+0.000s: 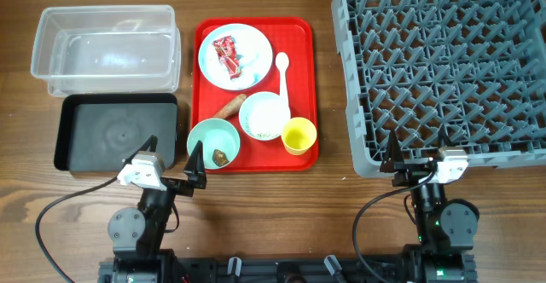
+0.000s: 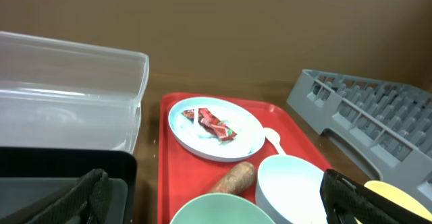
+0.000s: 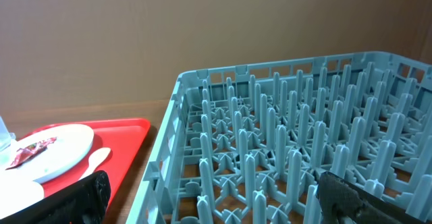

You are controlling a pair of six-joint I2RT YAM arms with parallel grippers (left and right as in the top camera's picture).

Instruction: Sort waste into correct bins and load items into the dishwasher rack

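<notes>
A red tray [image 1: 300,36] holds a white plate [image 1: 247,40] with a red wrapper [image 1: 229,54], a white spoon [image 1: 282,78], a white bowl [image 1: 264,115], a yellow cup [image 1: 299,135], a brown sweet potato piece [image 1: 229,106] and a green bowl [image 1: 205,138] with a brown scrap [image 1: 221,156]. The grey dishwasher rack [image 1: 444,61] stands at the right. My left gripper [image 1: 173,159] is open and empty at the tray's near left corner. My right gripper [image 1: 418,157] is open and empty at the rack's near edge. The left wrist view shows the plate [image 2: 250,140], wrapper [image 2: 214,123] and sweet potato piece [image 2: 233,178].
A clear plastic bin [image 1: 107,49] sits at the far left, with a black bin [image 1: 119,132] in front of it. The right wrist view shows the rack [image 3: 290,150] and the tray's edge [image 3: 125,143].
</notes>
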